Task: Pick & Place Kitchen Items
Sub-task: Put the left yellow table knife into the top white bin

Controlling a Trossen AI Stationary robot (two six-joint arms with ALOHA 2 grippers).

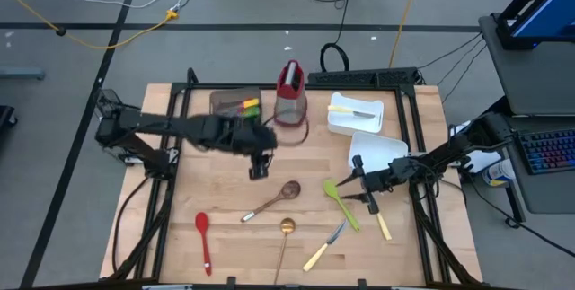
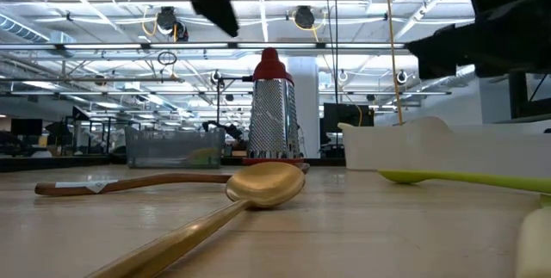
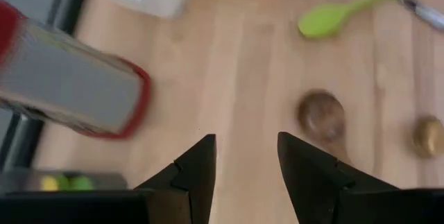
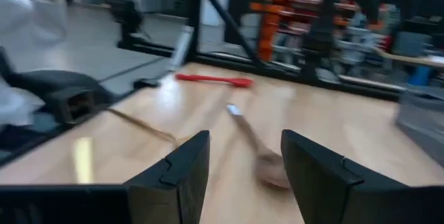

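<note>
The wooden table (image 1: 225,236) fills the centre of the high view, its planks pale and smooth. The left gripper (image 1: 259,169) hangs above mid-table, fingers parted and empty; the right gripper (image 1: 359,187) moves at centre right, likewise parted and empty. Below the left gripper lies the wooden spoon (image 1: 274,198), round-bowled, probably the nearest target. To take it well, drop over the slim handle, not the bowl. The glossy gold spoon (image 1: 285,236) and matte red spatula (image 1: 203,239) lie lower down.

no readable text, label, brand or number anywhere in view
</note>
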